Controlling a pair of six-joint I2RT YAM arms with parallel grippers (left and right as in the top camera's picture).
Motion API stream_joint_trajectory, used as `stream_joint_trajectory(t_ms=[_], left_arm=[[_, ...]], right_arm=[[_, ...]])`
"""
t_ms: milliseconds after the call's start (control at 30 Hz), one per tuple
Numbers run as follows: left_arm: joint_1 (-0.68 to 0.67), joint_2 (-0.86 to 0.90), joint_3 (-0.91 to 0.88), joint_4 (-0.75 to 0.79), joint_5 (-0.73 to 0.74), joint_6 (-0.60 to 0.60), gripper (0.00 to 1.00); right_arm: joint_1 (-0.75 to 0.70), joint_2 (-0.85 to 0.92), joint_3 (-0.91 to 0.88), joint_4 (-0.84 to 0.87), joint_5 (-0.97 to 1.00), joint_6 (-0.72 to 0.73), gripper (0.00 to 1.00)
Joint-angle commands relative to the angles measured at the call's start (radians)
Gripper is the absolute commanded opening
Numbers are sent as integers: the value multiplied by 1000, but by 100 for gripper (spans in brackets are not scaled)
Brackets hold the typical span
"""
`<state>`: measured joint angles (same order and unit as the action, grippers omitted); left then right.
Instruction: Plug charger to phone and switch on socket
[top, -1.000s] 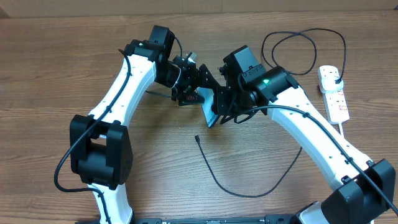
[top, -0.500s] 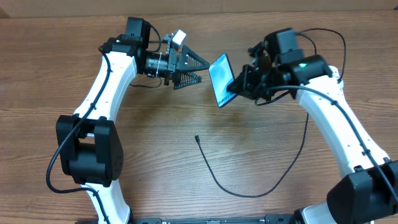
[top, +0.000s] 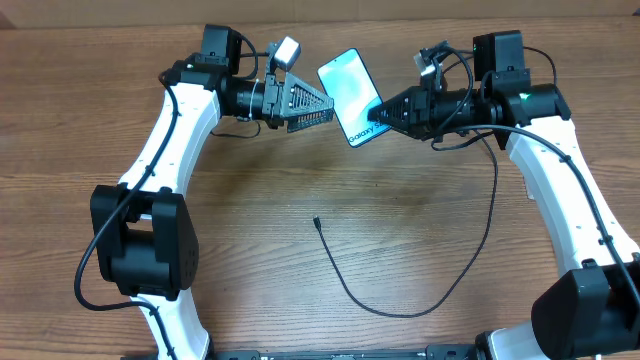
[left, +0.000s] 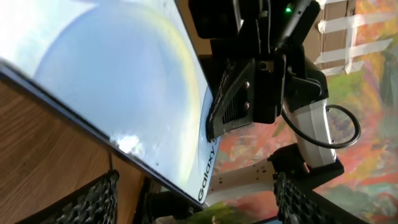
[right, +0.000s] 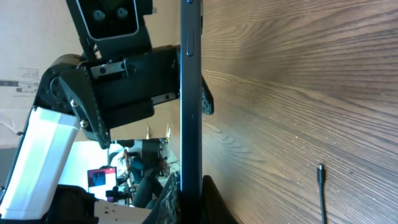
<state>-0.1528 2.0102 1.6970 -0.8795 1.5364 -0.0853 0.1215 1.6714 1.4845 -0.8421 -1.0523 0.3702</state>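
The left gripper (top: 328, 108) hangs above the bench (top: 250, 250) with its jaws spread wide and aimed at the phone (top: 348, 85), which floats just ahead of them, apart from both. The left wrist view shows the screen filling the gap in front of them. This reads as a handover, or the phone being presented for a second grip. To do it well, the left jaws should come in over the free far end, span the thin side and settle flat on the screen and the back. Only then should the other side let go. The phone faces screen-up and tilted. Its long axis runs from its free end, ahead of the left jaws, down to its near end, which the right gripper (top: 375, 117) pinches firmly. The right wrist view shows it edge-on, rising straight out of those jaws. I cannot tell which end carries the port. The charger (top: 400, 316) lies on the bench well below both jaws, its tip unplugged.
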Motion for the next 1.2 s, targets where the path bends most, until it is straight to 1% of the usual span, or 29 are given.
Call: stream_joint_trajectory(t_ms=[0, 200, 267, 467, 700, 767, 800, 933, 1067, 1167], left_arm=[[-3, -4, 19, 76, 19, -98, 82], [-40, -4, 19, 351, -52, -419, 76], [-65, -4, 19, 453, -74, -530, 73], [-119, -4, 19, 713, -89, -772, 62], [-125, -4, 19, 1062, -106, -1087, 49], [-125, -4, 19, 1156, -103, -1154, 47], [-126, -4, 19, 1192, -102, -1181, 45], [-138, -4, 19, 1287, -90, -1264, 40], [-159, -4, 19, 1326, -48, -1277, 35], [-166, -4, 19, 1328, -26, -1278, 31]], right_arm=[[3, -6, 13, 12, -68, -4, 4], [3, -6, 13, 31, -68, 22, 4], [3, -6, 13, 43, -68, 31, 4], [3, -6, 13, 100, -67, 53, 4], [3, -6, 13, 124, -40, 52, 4], [3, -6, 13, 124, -40, 52, 4], [3, -6, 13, 124, -40, 52, 4], [3, -6, 13, 135, -40, 52, 4], [3, -6, 13, 169, -40, 52, 4], [3, -6, 13, 177, -40, 52, 4]])
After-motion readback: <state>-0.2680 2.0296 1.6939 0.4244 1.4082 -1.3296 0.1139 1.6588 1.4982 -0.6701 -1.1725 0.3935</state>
